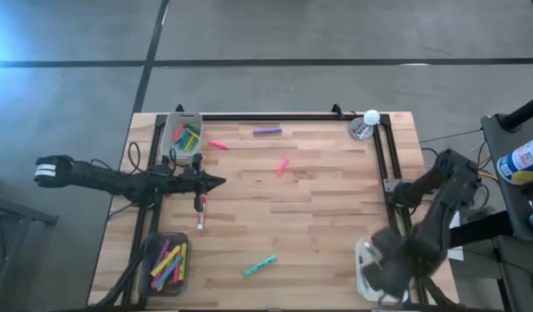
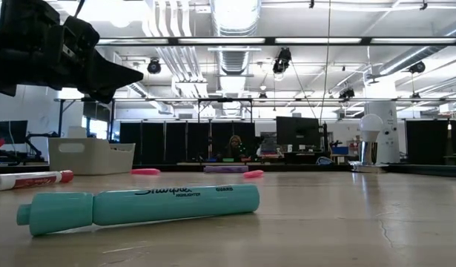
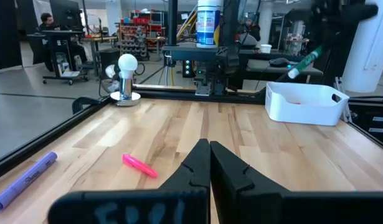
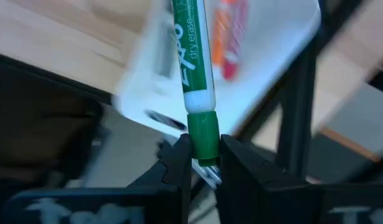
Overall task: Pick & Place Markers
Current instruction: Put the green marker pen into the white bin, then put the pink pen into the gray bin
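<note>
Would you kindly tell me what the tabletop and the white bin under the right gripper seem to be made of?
Light wooden tabletop: looks like butcher-block wood, with visible strips and grain, satin finish. White rectangular bin: probably smooth moulded plastic, judging by its rounded rim and handle cut-out.

white bin point(image 3: 302, 102), lamp point(image 1: 365, 124) on wooden table point(image 1: 318, 217).

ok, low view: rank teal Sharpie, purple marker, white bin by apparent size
1. teal Sharpie, though it lies closest to the camera, which inflates it.
2. white bin, farther back.
3. purple marker, far back.
Apparent size only; true sizes can't be ranked from here.
</note>
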Motion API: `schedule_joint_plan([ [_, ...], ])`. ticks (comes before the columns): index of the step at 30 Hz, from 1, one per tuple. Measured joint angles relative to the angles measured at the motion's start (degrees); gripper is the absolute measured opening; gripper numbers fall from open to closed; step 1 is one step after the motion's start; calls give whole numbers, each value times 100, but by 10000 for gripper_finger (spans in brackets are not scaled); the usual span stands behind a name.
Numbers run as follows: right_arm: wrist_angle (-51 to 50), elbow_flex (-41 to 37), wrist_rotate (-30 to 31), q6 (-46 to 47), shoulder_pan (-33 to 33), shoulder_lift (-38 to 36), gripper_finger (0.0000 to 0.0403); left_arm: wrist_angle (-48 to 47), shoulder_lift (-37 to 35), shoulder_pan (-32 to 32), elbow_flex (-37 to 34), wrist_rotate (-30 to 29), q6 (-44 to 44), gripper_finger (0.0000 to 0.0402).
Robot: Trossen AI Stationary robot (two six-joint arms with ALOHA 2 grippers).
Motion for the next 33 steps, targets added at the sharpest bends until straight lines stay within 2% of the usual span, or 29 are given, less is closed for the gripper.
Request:
schedule_joint_plan([
  [4, 129, -74, -439, 342, 368, 481, 70, -3, 0, 0, 0, 1, -28, 3],
  [8, 177, -199, -646, 188, 410, 906, 70, -7, 0, 1, 0, 2, -53, 3],
  [16, 401, -883, -1457, -1240, 38, 1389, 72, -15, 0, 0, 0, 2, -120, 3],
  [21, 472, -998, -1583, -2050, -236, 1417, 101, -167, 0, 1, 0, 6, -326, 3],
  [29, 419, -732, -913, -2167, -294, 1060, 160, -283, 2, 2, 0, 3, -196, 3],
  [31, 475, -641, -338, -2438, -292, 934, 164, -284, 1, 4, 0, -2, -162, 3],
  [33, 794, -624, 851, -3117, -294, 768, 160, -282, 0, 4, 0, -3, -162, 3],
])
